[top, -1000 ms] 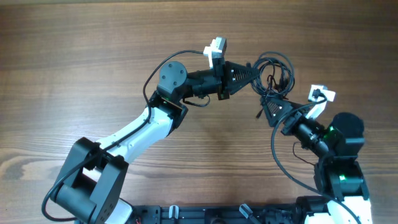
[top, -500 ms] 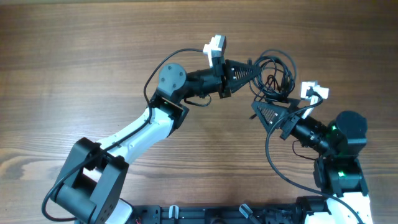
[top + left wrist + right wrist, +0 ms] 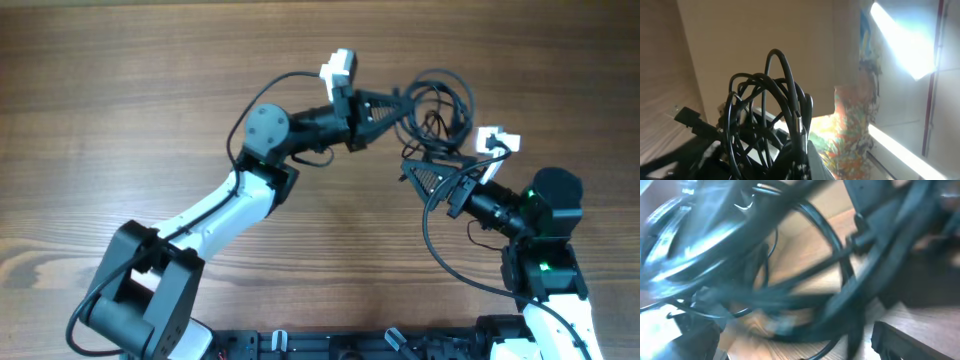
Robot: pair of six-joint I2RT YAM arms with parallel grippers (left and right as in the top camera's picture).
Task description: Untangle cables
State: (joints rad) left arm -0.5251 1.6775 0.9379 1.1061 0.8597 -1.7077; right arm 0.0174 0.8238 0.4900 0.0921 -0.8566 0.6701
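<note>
The cables (image 3: pixel 442 102) are thin black wires in a tangled bundle of loops, right of the table's middle. My left gripper (image 3: pixel 403 106) reaches in from the left and is shut on the bundle's left side. In the left wrist view the cables (image 3: pixel 765 110) rise as loops from the closed left gripper (image 3: pixel 799 150), lifted off the wood. My right gripper (image 3: pixel 412 170) stands wide open just below the bundle, pointing left. The right wrist view is blurred: cable loops (image 3: pixel 805 255) cross in front of the open right gripper (image 3: pixel 805 342), and I cannot tell if any wire lies between its fingers.
The brown wooden table (image 3: pixel 150 90) stretches out on all sides. Thicker black arm cables (image 3: pixel 435 250) run along the left arm (image 3: pixel 265 85) and loop beside the right arm. The arm bases stand at the front edge.
The left gripper has moved up, carrying the bundle with it. The right gripper has swung left and closer under the bundle, staying open.
</note>
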